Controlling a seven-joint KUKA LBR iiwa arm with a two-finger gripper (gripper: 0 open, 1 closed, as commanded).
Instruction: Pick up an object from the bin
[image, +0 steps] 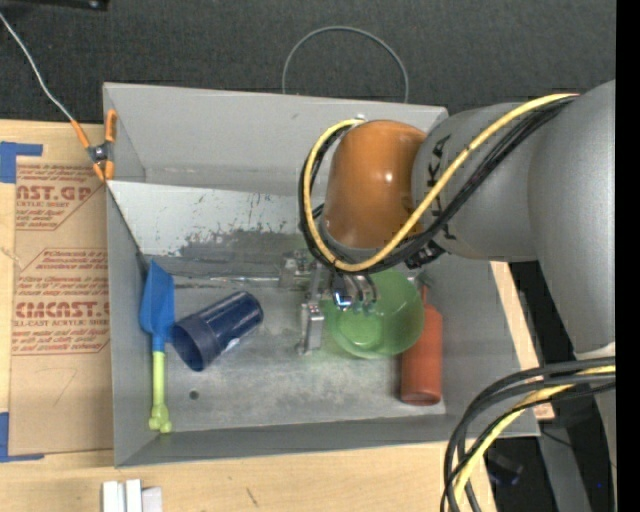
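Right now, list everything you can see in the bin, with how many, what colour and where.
cup: one, dark blue, lying on its side left of the middle
shovel: one, blue blade with a yellow-green handle, along the left wall
bowl: one, green, right of the middle, under the gripper
cylinder: one, orange-red, just right of the bowl
bin: one, grey metal, holding all of the above
arm: one, grey with an orange cover and yellow-and-black cables, reaching in from the right
gripper: one, metal, over the bowl's left rim
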